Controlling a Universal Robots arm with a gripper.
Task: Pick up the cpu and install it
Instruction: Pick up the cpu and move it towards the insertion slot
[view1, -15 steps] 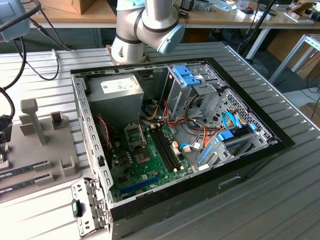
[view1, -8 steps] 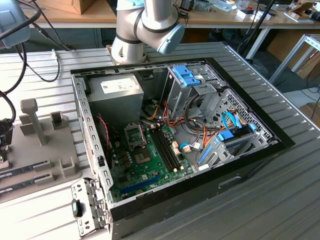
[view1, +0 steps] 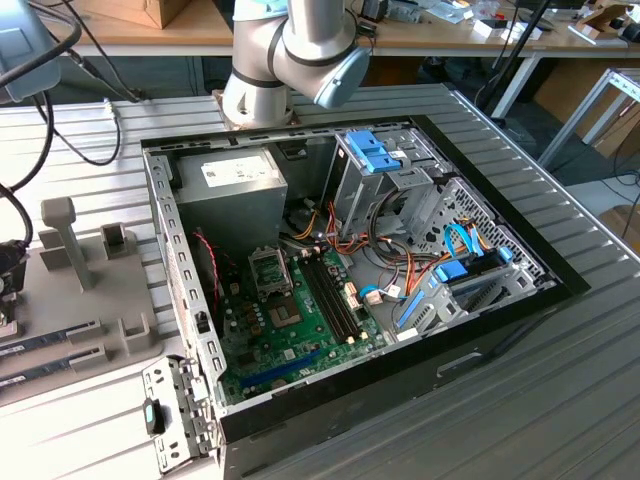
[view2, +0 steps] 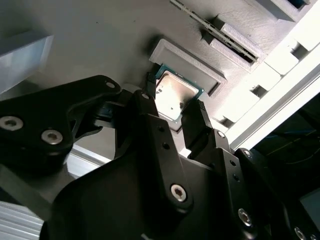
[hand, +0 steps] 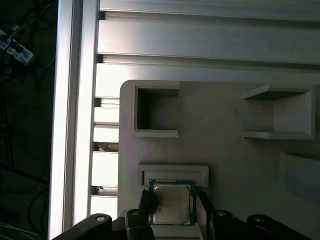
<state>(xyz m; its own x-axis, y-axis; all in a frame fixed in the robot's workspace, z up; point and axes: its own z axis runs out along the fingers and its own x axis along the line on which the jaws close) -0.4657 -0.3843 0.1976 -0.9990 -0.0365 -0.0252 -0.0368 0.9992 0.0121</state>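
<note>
The cpu (hand: 171, 204) lies flat, silver top up, square in its grey tray (hand: 225, 135) recess; the gripper (view2: 173, 102) straddles it.

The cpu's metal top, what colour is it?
Shiny silver, with a thin green edge; the cpu shows best in the first wrist view.

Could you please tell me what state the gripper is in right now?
Gripper: down at the cpu on the grey tray; whether it is open or closed on it cannot be told.
</note>
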